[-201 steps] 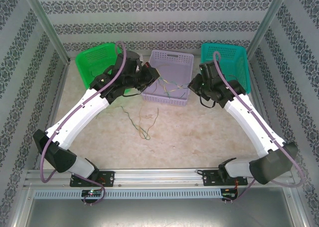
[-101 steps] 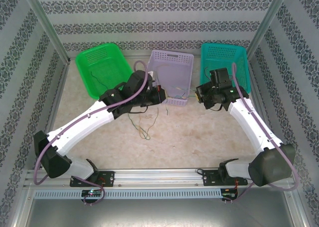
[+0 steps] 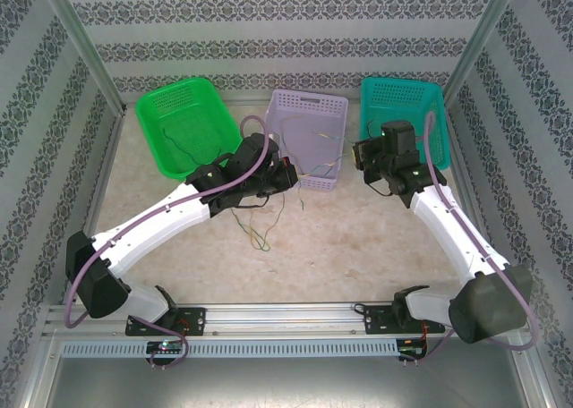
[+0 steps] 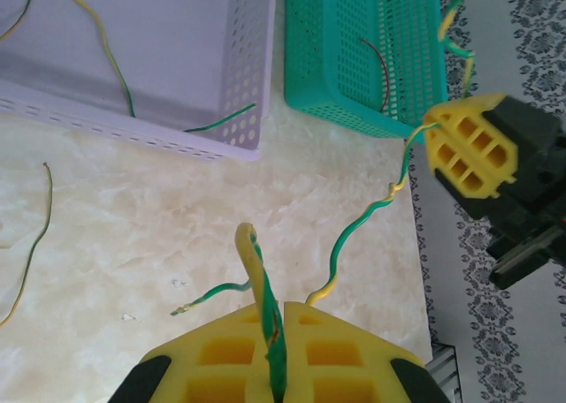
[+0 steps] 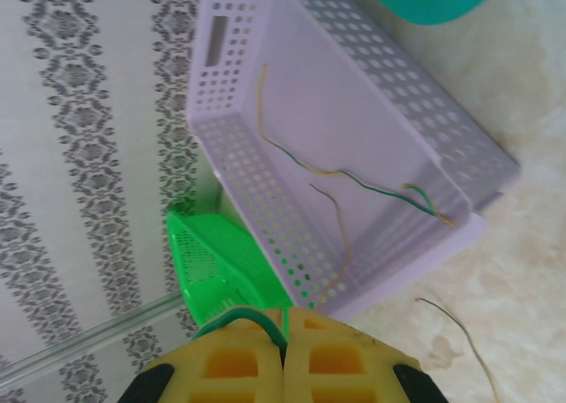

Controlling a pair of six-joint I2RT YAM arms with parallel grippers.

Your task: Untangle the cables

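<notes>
A green-and-yellow cable (image 4: 367, 217) is pinched by both claws. The left claw (image 4: 281, 319) is pressed together on one stretch and the right claw (image 5: 285, 323) is clamped shut on another. The cable is held in the air above the worktop (image 3: 358, 238), just in front of the lilac basket (image 3: 309, 99). Both arms are stretched forward and bent inward, with the claws turned toward each other. More cables (image 5: 354, 178) are seen lying inside the lilac basket, and others (image 3: 260, 233) are strewn on the worktop.
</notes>
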